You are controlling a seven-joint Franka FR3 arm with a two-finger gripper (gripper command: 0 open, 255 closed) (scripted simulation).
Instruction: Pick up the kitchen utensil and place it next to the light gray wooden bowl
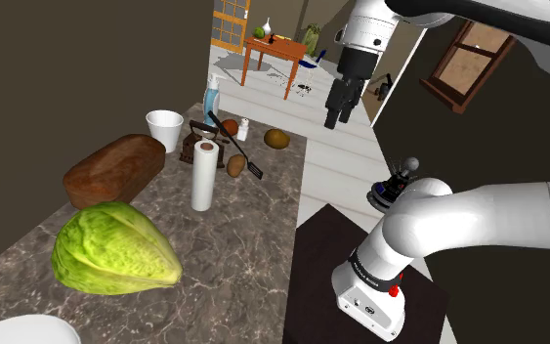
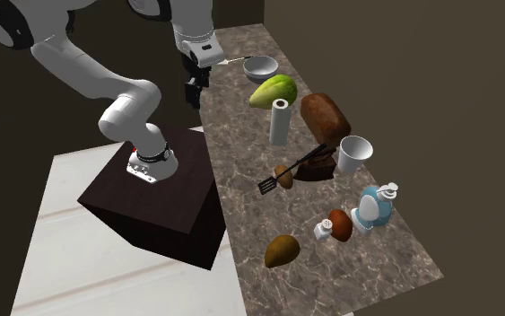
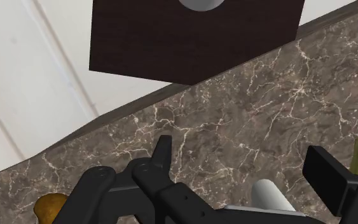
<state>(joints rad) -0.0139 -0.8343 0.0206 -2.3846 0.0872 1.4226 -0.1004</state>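
**Approach hazard before grasping**

The end effector (image 1: 335,119), fingers parted and empty, is hovering well apart from the paper towel roll (image 1: 203,176). The black spatula (image 1: 233,145) is lying just beside that roll, so a wide approach is probably risking toppling it.

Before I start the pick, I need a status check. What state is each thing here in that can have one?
All-black two-finger gripper: open, empty, up in the air beside the counter.
Black long-handled spatula: unheld, blade down on the marbled brown counter, handle tilted up.
White paper-towel roll: standing upright.
White cup: upright, mouth up.
Light grey bowl: upright, apparently empty.
Blue bottle with white pump: upright.
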